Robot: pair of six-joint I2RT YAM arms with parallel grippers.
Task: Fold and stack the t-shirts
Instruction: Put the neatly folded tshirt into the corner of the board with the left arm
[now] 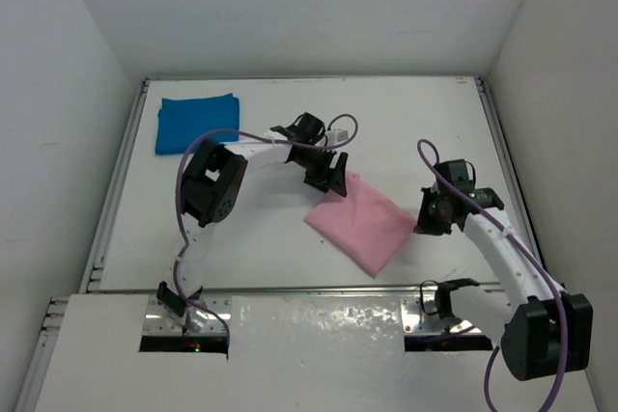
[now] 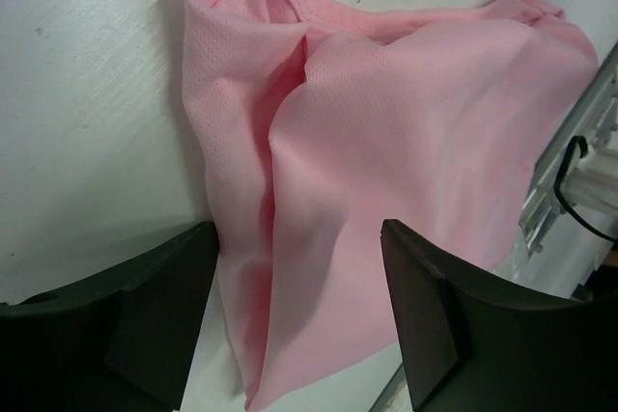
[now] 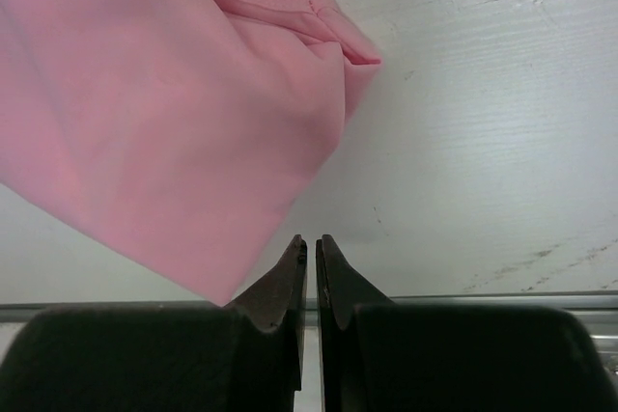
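From the top external view, the blue shirt lies folded at the table's far left corner; the pink shirt lies mid-table as a loose diamond, well apart from it. My left gripper sits at the pink shirt's far corner and my right gripper just beside its right corner. I judge the long carry to the blue shirt to be the main hazard, since a one-sided hold would let the fold drop open.

On the left wrist view, the fingers stand wide apart with the pink cloth running between them, rumpled and layered. If I close here I may pinch only the upper layer; lifting would then peel the fold apart.

On the right wrist view, the fingers are pressed together on nothing, with the cloth's edge below and beside their tips and the rail near. Any sideways nudge from this closed tip would pass over the edge.
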